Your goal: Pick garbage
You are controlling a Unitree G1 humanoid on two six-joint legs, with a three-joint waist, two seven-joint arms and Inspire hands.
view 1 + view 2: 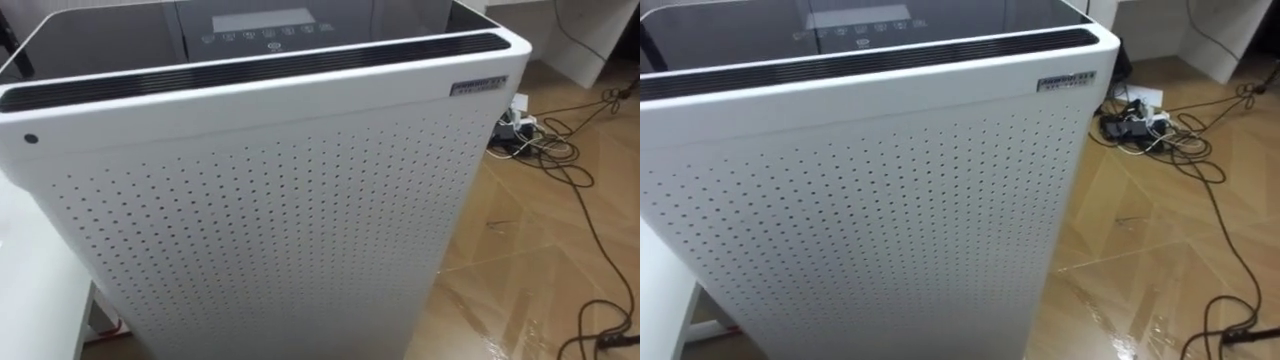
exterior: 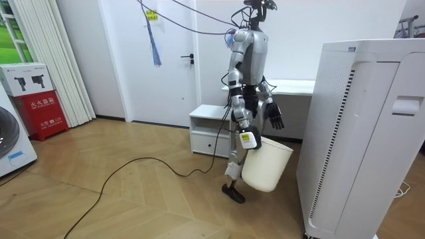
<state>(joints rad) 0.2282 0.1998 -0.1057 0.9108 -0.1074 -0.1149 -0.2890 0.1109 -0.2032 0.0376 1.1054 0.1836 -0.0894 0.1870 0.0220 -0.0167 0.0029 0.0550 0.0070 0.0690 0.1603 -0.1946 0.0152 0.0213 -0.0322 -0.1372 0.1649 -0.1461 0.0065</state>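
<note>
Early going, I judge: right hand (image 2: 247,137) fingers clamp the rim of the bin (image 2: 267,167) hanging below them, left hand (image 2: 274,117) fingers spread just beside, purifier (image 1: 260,200) ahead, and where the garbage lies I cannot tell.

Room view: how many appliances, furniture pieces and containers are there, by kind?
Appliances: 2 (purifier, washer)
Furniture: 2 (cabinet, desk)
Containers: 3 (bucket, 2 boxes)
Total: 7
</note>
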